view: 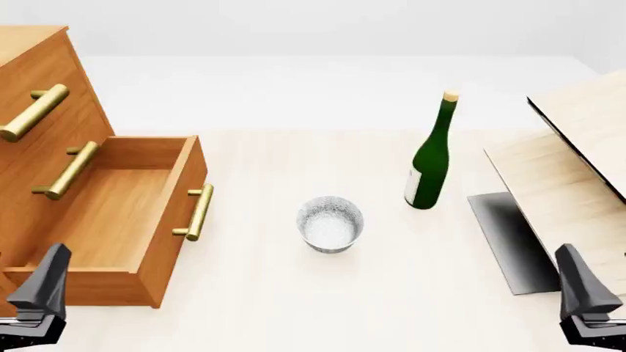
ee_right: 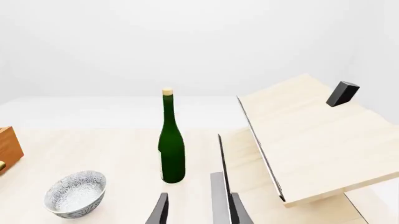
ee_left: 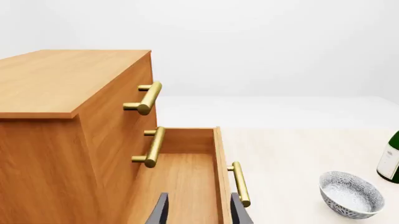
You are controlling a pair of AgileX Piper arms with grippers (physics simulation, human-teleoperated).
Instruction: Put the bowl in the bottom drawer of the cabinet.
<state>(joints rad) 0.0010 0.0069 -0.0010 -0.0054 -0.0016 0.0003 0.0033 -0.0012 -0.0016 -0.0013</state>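
Jaws of both grippers spread, holding nothing; bottom drawer (view: 117, 213) pulled out (bare inside); bowl (view: 330, 224) upright on table (view: 293, 308).

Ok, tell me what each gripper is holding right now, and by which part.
Nothing is held. The left gripper and right gripper are both open and empty; the bowl sits untouched on the table, beside the open bottom drawer.

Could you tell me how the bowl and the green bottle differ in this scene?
The bowl is short, wide and open-topped; the bottle is tall, slim and corked. The bowl is white with grey speckling; the bottle is dark green with a pale label. In the front view the bowl sits nearer the open bottom drawer, the bottle farther right. Both stand upright on the table, untouched.
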